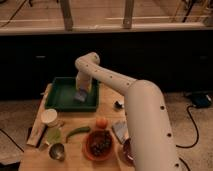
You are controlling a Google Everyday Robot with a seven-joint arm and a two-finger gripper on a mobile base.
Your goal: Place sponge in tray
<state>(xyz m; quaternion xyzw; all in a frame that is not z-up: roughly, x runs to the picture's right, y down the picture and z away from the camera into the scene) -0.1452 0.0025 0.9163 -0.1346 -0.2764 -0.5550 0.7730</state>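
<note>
The dark green tray (59,102) sits at the back left of the wooden table. The blue sponge (80,96) is inside it, near its right wall, low over or on the tray floor; which of the two I cannot tell. My gripper (81,91) hangs straight down over the tray, its tip directly at the sponge. The white arm reaches in from the lower right and covers the table's right side.
In front of the tray stand a white cup (49,116), a light green cup (54,135) and a metal cup (57,151). A green vegetable (77,132), an orange fruit (101,122), an orange bowl (98,144) and a grey-blue cloth (120,131) lie nearby.
</note>
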